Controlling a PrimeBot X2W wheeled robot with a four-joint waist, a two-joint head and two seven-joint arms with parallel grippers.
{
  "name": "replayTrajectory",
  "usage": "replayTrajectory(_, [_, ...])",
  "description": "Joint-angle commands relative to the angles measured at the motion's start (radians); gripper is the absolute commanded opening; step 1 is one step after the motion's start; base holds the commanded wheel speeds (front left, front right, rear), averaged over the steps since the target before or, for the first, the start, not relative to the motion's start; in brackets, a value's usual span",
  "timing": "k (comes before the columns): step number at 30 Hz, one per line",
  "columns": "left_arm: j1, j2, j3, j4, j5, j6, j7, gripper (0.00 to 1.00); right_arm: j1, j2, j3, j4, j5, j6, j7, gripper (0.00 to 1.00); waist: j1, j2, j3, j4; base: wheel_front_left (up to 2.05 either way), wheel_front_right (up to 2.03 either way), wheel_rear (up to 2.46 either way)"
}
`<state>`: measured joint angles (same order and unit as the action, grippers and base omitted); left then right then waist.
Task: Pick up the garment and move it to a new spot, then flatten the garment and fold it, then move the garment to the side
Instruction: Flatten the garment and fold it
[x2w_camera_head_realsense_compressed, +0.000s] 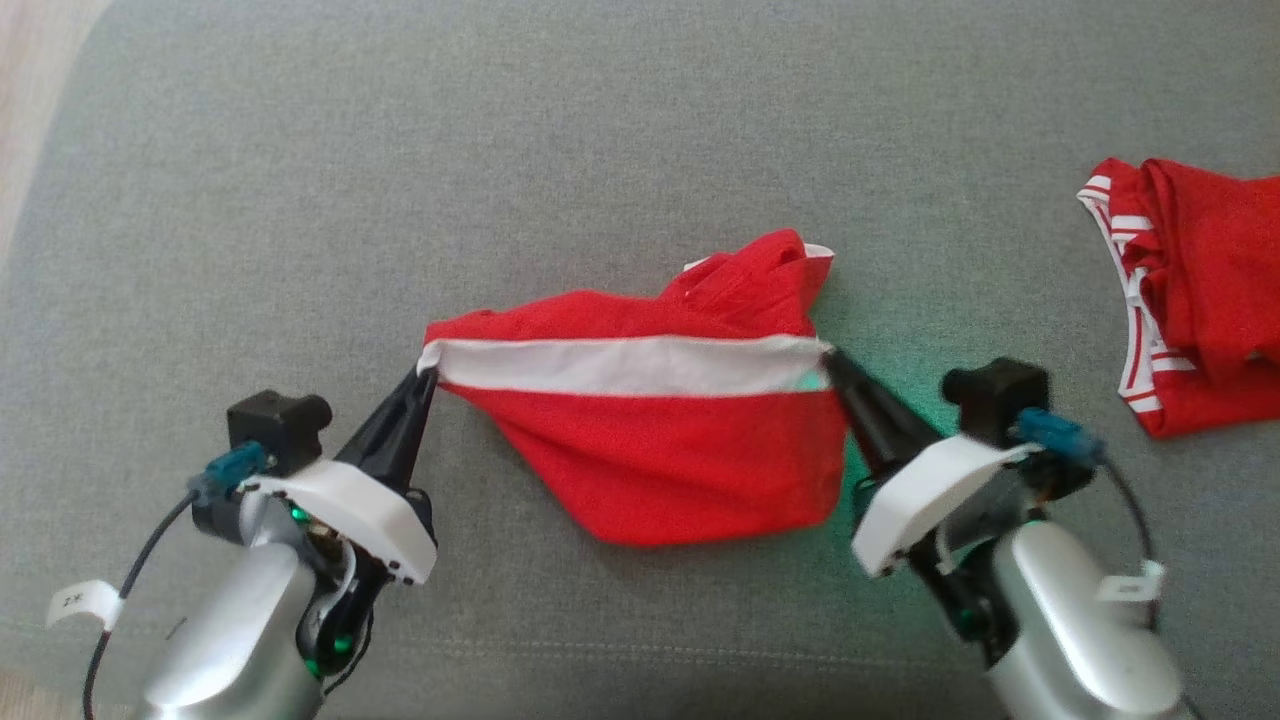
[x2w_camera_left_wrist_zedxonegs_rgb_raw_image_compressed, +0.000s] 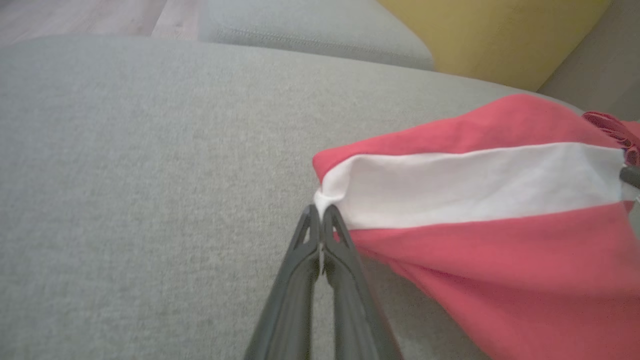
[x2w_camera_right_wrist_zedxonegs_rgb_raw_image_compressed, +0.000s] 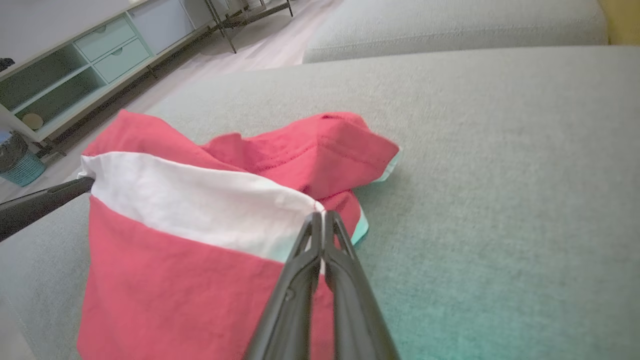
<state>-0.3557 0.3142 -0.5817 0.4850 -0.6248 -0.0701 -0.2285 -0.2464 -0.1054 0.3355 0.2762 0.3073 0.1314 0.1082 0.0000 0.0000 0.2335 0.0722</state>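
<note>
The garment (x2w_camera_head_realsense_compressed: 660, 450) is red with a broad white band and is stretched between my two grippers over the grey cushion (x2w_camera_head_realsense_compressed: 500, 150). My left gripper (x2w_camera_head_realsense_compressed: 428, 372) is shut on the band's left end. My right gripper (x2w_camera_head_realsense_compressed: 830, 358) is shut on the band's right end. Red cloth sags below the band and a crumpled part bunches behind it. In the left wrist view the left gripper (x2w_camera_left_wrist_zedxonegs_rgb_raw_image_compressed: 320, 212) pinches the white corner of the garment (x2w_camera_left_wrist_zedxonegs_rgb_raw_image_compressed: 500, 240). In the right wrist view the right gripper (x2w_camera_right_wrist_zedxonegs_rgb_raw_image_compressed: 320, 217) pinches the other corner of the garment (x2w_camera_right_wrist_zedxonegs_rgb_raw_image_compressed: 200, 200), and the left gripper's dark fingers (x2w_camera_right_wrist_zedxonegs_rgb_raw_image_compressed: 45, 202) reach in from the left.
A second red garment with white striped trim (x2w_camera_head_realsense_compressed: 1190, 290) lies crumpled at the cushion's right edge. Wood floor (x2w_camera_head_realsense_compressed: 30, 90) shows beyond the cushion's left edge. A pale cabinet with drawers (x2w_camera_right_wrist_zedxonegs_rgb_raw_image_compressed: 90, 55) and a small basket (x2w_camera_right_wrist_zedxonegs_rgb_raw_image_compressed: 22, 167) stand on the floor beyond the cushion. Another grey cushion (x2w_camera_right_wrist_zedxonegs_rgb_raw_image_compressed: 450, 20) lies behind.
</note>
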Motion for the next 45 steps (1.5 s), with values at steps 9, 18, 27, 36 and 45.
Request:
replayTrajectory(9, [-0.076,0.082,0.075,-0.227,0.054,0.049,-0.011,0.0,-0.043,-0.056,-0.086,-0.243,-0.049,-0.001,-0.044,0.0,0.0,0.0,-0.067,-0.003,0.0,0.0,0.0])
replayTrajectory(18, [-0.199,0.142,0.104,-0.515,0.104,0.111,0.097,0.0,-0.094,-0.108,-0.202,-0.555,-0.106,-0.001,0.003,0.0,0.0,0.0,-0.145,-0.004,0.0,0.0,0.0])
replayTrajectory(27, [-0.267,0.177,0.138,-0.681,0.112,0.16,0.192,0.0,-0.112,-0.106,-0.285,-0.693,-0.115,-0.001,0.064,0.0,0.0,0.0,-0.206,-0.016,0.0,0.0,0.0])
replayTrajectory(36, [-0.264,0.165,0.132,-0.645,0.09,0.16,0.196,0.0,-0.138,-0.103,-0.288,-0.645,-0.087,-0.001,0.084,0.0,0.0,0.0,-0.21,-0.024,0.0,0.0,0.0])
replayTrajectory(45, [-0.445,0.095,0.141,-0.412,0.07,0.085,0.099,0.0,-0.408,-0.082,-0.24,-0.407,-0.025,-0.001,0.032,0.0,0.0,0.0,-0.106,-0.035,0.0,0.0,0.0])
